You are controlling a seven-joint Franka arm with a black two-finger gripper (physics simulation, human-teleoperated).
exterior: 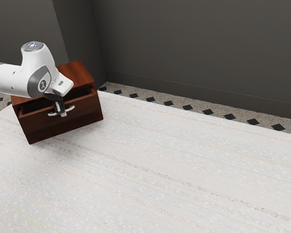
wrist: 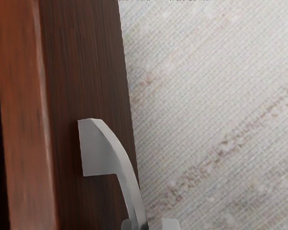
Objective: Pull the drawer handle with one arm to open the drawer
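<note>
tool (exterior: 61,108) at grey handle (wrist: 103,148) | brown drawer (exterior: 63,121) slightly open | pale table (exterior: 184,170)

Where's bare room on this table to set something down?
The tabletop is bare from the drawer box toward the exterior view's right and near edge, bordered behind by the tiled floor. It is crowded at the box front, where the gripper is at the handle.

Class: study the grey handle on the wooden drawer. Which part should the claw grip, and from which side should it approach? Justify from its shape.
Grip the handle at its raised middle span, with the claw coming down from above. It bows away from the drawer front, joining it at its end, so the middle likely leaves a gap to hook behind for pulling.
</note>
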